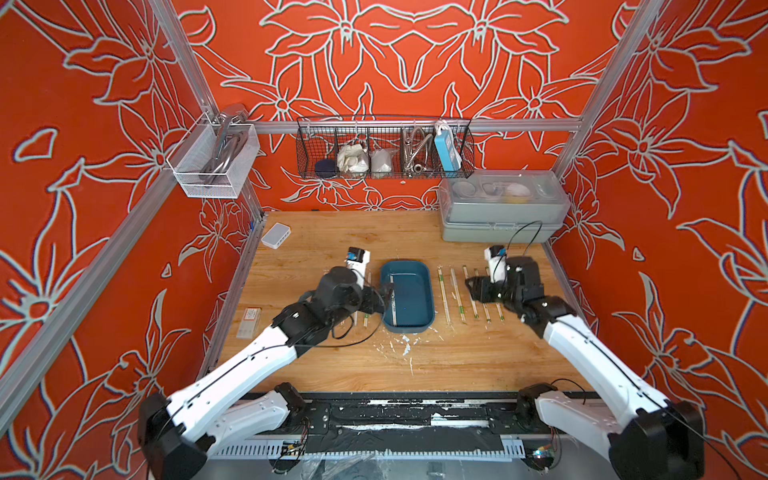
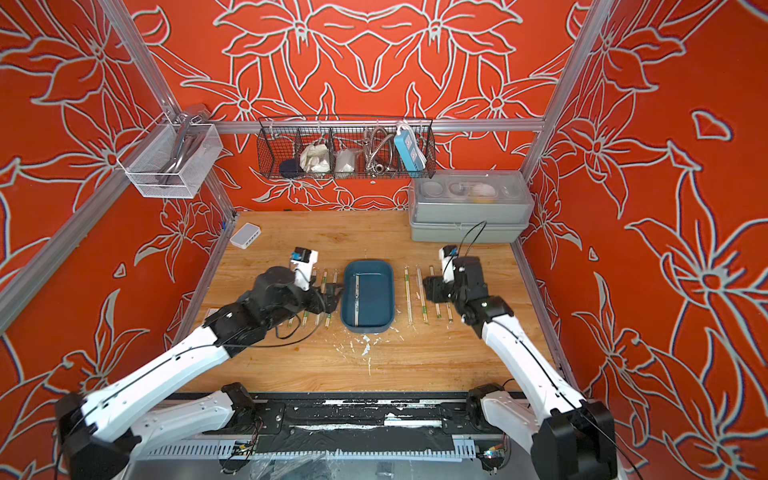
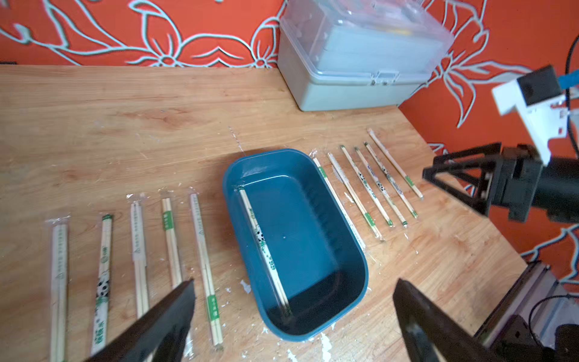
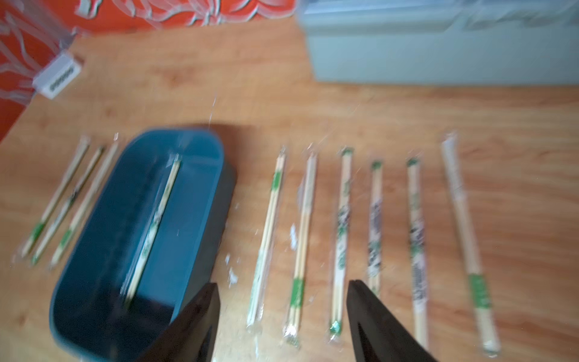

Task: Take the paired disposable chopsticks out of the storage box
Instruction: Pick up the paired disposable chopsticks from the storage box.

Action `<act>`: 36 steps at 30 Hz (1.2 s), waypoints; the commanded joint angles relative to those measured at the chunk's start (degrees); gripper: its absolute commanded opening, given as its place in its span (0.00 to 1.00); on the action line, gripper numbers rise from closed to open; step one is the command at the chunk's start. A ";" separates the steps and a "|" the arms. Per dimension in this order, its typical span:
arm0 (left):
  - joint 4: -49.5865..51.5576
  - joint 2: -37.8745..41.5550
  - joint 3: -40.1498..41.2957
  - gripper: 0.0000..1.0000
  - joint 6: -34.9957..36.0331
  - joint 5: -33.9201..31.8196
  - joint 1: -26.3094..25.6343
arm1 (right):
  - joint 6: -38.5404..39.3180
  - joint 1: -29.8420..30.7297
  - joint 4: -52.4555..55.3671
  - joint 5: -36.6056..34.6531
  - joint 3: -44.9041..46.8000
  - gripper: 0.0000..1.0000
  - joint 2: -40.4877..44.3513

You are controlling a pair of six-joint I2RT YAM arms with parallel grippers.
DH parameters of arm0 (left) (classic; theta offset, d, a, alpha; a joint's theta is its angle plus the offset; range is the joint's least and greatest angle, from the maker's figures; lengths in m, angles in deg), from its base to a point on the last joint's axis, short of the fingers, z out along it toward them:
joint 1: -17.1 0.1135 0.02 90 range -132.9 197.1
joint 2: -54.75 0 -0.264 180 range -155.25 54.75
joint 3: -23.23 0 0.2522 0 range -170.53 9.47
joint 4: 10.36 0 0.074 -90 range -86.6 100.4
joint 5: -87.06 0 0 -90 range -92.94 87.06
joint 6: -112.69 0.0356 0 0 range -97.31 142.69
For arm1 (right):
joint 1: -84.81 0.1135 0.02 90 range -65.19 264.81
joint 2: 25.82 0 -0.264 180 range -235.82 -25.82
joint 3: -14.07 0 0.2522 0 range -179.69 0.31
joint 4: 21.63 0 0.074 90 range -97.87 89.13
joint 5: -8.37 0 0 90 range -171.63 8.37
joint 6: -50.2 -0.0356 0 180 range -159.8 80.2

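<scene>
your tray (image 1: 409,297) sits in the middle of the wooden table (image 1: 332,365), its long side running from the near edge toward the back wall. one chopstick pair (image 3: 264,247) lies flat on the tray floor, close along the wall on the left arm's side. its long axis lines up with the tray's long side, one end near the far end wall and the other near the front one. a panda print shows about midway along its sleeve.

the other pairs lie on the table, all roughly parallel to the tray: a left row (image 3: 169,241) of five and a right row (image 4: 344,238) of six.

your left gripper (image 3: 294,283) hangs over the tray's left rim with its jaws spread wide. in its wrist view the near end of the pair in the tray shows in the gap between the fingers, and neither finger touches it.

your right gripper (image 4: 282,283) hangs above the right row, jaws spread apart. its wrist view is blurred, and the three pairs nearest the tray show between the fingers.

a grey case (image 1: 503,212) stands at the far right corner.
</scene>
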 commanded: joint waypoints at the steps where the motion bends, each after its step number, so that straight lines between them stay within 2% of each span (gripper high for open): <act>1: 9.33 -9.02 -5.92 0.97 -2.23 -4.99 -2.87 | -2.68 0.35 -8.78 -0.08 5.25 0.69 3.78; 5: 9.06 -17.83 -10.78 0.92 -2.78 -5.72 -3.50 | -1.60 2.74 -13.79 -0.20 10.77 0.69 7.15; 10: 6.89 -24.83 -14.29 0.90 -2.20 -5.23 -3.28 | -1.30 3.36 -15.84 -3.54 13.41 0.69 9.53; 16: 11.53 -34.26 -21.02 0.81 -4.41 -0.83 -1.11 | -2.44 3.57 -17.04 -8.09 16.50 0.69 14.68; 20: 14.27 -38.76 -24.22 0.74 -4.91 -0.90 -0.01 | -2.64 3.62 -16.79 -8.67 17.60 0.69 17.25; 22: 17.11 -41.05 -26.62 0.74 -4.94 -2.38 0.09 | -3.01 3.60 -16.32 -9.06 17.56 0.69 17.27; 26: 18.58 -42.95 -27.72 0.74 -5.25 -4.45 0.26 | -3.36 3.64 -15.85 -9.58 16.83 0.69 15.65; 36: 18.53 -47.14 -28.04 0.75 -5.92 -3.88 2.08 | -4.41 3.64 -15.05 -10.28 15.15 0.69 10.88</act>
